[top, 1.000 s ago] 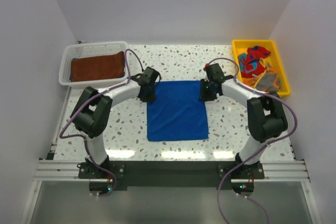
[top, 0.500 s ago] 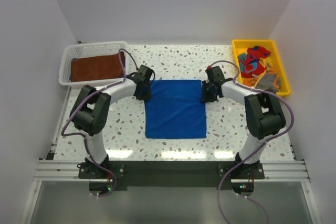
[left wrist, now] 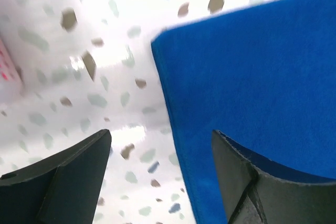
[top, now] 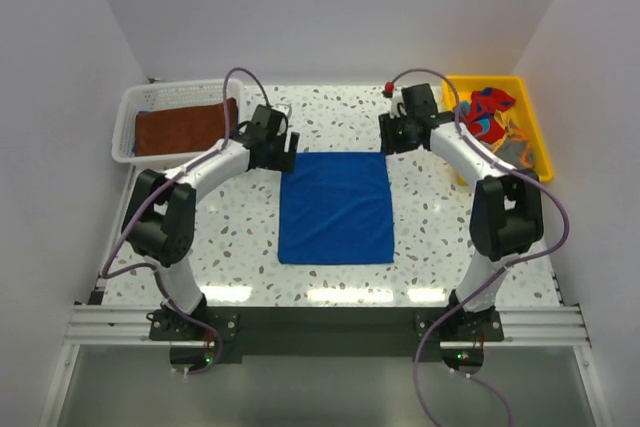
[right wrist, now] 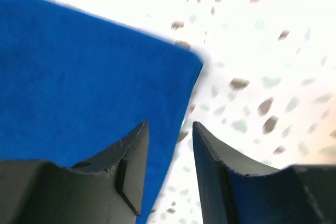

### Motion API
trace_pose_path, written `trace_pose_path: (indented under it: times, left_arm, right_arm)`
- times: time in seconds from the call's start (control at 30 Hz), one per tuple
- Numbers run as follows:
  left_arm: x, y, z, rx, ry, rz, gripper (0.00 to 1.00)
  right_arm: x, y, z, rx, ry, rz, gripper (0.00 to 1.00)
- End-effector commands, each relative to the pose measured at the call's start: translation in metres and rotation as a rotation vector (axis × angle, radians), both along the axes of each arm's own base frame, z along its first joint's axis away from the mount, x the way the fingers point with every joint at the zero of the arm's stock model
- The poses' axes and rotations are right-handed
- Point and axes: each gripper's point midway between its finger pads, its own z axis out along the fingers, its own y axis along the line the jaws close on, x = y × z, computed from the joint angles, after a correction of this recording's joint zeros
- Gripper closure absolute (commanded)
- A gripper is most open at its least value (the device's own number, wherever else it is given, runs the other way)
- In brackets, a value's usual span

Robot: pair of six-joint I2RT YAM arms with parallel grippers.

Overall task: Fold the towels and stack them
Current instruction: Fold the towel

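Observation:
A royal blue towel (top: 335,207) lies flat as a folded rectangle in the middle of the table. My left gripper (top: 281,143) hangs open just beyond its far left corner, nothing between the fingers; the left wrist view shows that towel corner (left wrist: 247,72) below the open gripper (left wrist: 161,136). My right gripper (top: 388,137) stands open above the far right corner (right wrist: 89,72), fingers apart around its gap (right wrist: 170,127), holding nothing. A rust-brown towel (top: 185,127) lies in the basket. A red towel with blue patches (top: 484,115) lies in the tray.
The white lattice basket (top: 135,102) stands at the far left. The yellow tray (top: 530,117) at the far right also holds an orange and grey cloth (top: 510,152). White walls close in on both sides and the back.
Both grippers have let go of the blue towel's far corners, opened and drawn back toward the far side of the table. The towel lies where it was laid.

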Motion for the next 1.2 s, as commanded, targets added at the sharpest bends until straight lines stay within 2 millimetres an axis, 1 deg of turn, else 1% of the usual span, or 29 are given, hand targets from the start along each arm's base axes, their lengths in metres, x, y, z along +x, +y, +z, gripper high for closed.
trace_pose_path:
  times: [0.0, 0.03, 0.07, 0.1, 0.13, 0.17, 0.2, 0.23, 0.27, 0.3, 0.33, 0.37, 0.4, 0.43, 0.47, 0.5, 0.53, 0.67, 0.7, 0.73, 0.77, 0.97, 1.17]
  left_arm:
    - [0.041, -0.002, 0.041, 0.073, -0.181, -0.192, 0.18]
    - [0.045, -0.004, 0.041, 0.090, -0.188, -0.226, 0.18]
    - [0.055, -0.006, 0.051, 0.123, -0.221, -0.284, 0.17]
    - [0.060, -0.008, 0.043, 0.134, -0.205, -0.318, 0.17]
    - [0.063, -0.012, 0.043, 0.134, -0.200, -0.356, 0.18]
    - [0.072, -0.014, 0.052, 0.154, -0.218, -0.396, 0.18]
    - [0.075, -0.016, 0.042, 0.160, -0.194, -0.431, 0.18]
    - [0.076, -0.022, 0.040, 0.145, -0.186, -0.479, 0.18]
    - [0.081, -0.024, 0.045, 0.169, -0.189, -0.531, 0.18]
    - [0.082, -0.025, 0.034, 0.178, -0.163, -0.561, 0.18]
    - [0.083, -0.026, 0.034, 0.185, -0.159, -0.582, 0.18]
    - [0.085, -0.025, 0.030, 0.208, -0.153, -0.617, 0.18]
    - [0.085, -0.025, 0.028, 0.214, -0.149, -0.636, 0.18]
    - [0.085, -0.028, 0.027, 0.210, -0.154, -0.682, 0.18]
    - [0.084, -0.030, 0.023, 0.199, -0.148, -0.703, 0.18]
    - [0.083, -0.032, 0.022, 0.186, -0.147, -0.726, 0.18]
    - [0.082, -0.035, 0.022, 0.172, -0.148, -0.757, 0.18]
    - [0.077, -0.035, 0.004, 0.172, -0.107, -0.806, 0.20]
    - [0.078, -0.034, 0.001, 0.174, -0.104, -0.805, 0.20]
    - [0.079, -0.032, -0.002, 0.176, -0.096, -0.802, 0.21]
    - [0.079, -0.030, -0.009, 0.173, -0.079, -0.802, 0.22]
    - [0.082, -0.028, -0.023, 0.162, -0.055, -0.819, 0.23]
    - [0.089, -0.022, -0.032, 0.179, -0.050, -0.811, 0.25]
  right_arm:
    - [0.020, -0.007, 0.013, -0.034, -0.027, 0.198, 0.57]
    - [0.030, -0.004, 0.022, -0.032, -0.056, 0.228, 0.56]
    - [0.029, -0.003, 0.012, -0.046, -0.021, 0.294, 0.56]
    - [0.031, -0.003, 0.009, -0.056, -0.008, 0.322, 0.54]
    - [0.042, 0.000, 0.019, -0.064, -0.035, 0.349, 0.53]
    - [0.039, -0.002, 0.003, -0.086, 0.020, 0.400, 0.52]
    - [0.041, 0.000, 0.001, -0.084, 0.030, 0.425, 0.51]
    - [0.052, 0.002, 0.010, -0.085, 0.003, 0.439, 0.51]
    - [0.049, 0.002, 0.004, -0.094, 0.032, 0.474, 0.51]
    - [0.050, 0.004, -0.007, -0.092, 0.057, 0.492, 0.51]
    - [0.056, 0.007, -0.004, -0.085, 0.046, 0.511, 0.51]
    - [0.056, 0.007, -0.008, -0.090, 0.054, 0.536, 0.50]
    - [0.056, 0.007, -0.021, -0.088, 0.082, 0.549, 0.50]
    - [0.061, 0.009, -0.018, -0.092, 0.068, 0.569, 0.50]
    - [0.057, 0.009, -0.020, -0.090, 0.093, 0.585, 0.51]
    - [0.058, 0.010, -0.028, -0.088, 0.111, 0.595, 0.50]
    - [0.060, 0.011, -0.027, -0.088, 0.102, 0.614, 0.51]
    - [0.060, 0.012, -0.037, -0.087, 0.121, 0.635, 0.52]
    - [0.061, 0.012, -0.038, -0.085, 0.120, 0.640, 0.52]
    - [0.061, 0.012, -0.044, -0.084, 0.131, 0.640, 0.52]
    - [0.061, 0.012, -0.047, -0.088, 0.137, 0.642, 0.53]
    - [0.066, 0.012, -0.060, -0.095, 0.137, 0.661, 0.56]
    - [0.066, 0.016, -0.073, -0.076, 0.155, 0.680, 0.60]
